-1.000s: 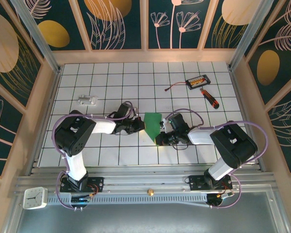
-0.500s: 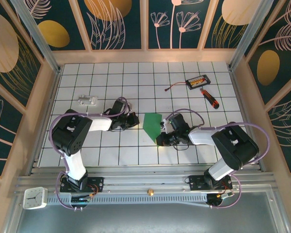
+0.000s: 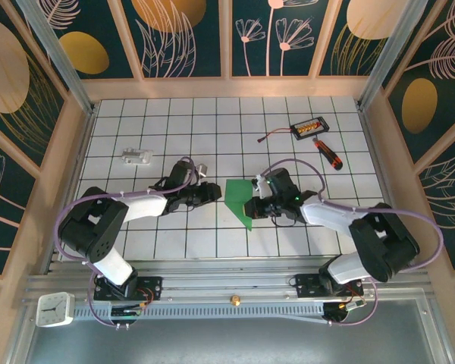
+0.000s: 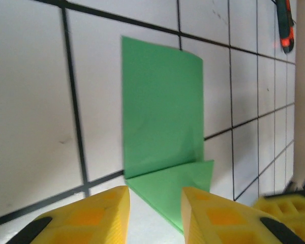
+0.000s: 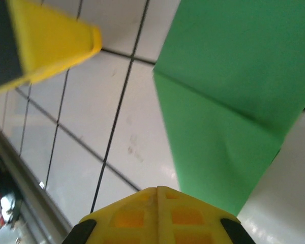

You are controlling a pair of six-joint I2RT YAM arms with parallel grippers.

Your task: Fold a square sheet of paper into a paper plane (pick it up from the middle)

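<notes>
Locate the bright-green folded paper sheet lying flat on the white tiled table, between the two arms. It is broad at the far end and tapers to a point at the near end. The left gripper sits just beside its left edge. The right gripper meets its right edge. At the far right, well apart from the paper, note the small black box with orange parts and the black-and-orange screwdriver.

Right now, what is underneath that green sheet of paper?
The white tiled table; the green paper lies on it. The tiles directly beneath, and anything thin that might lie there, are hidden by the paper.
</notes>
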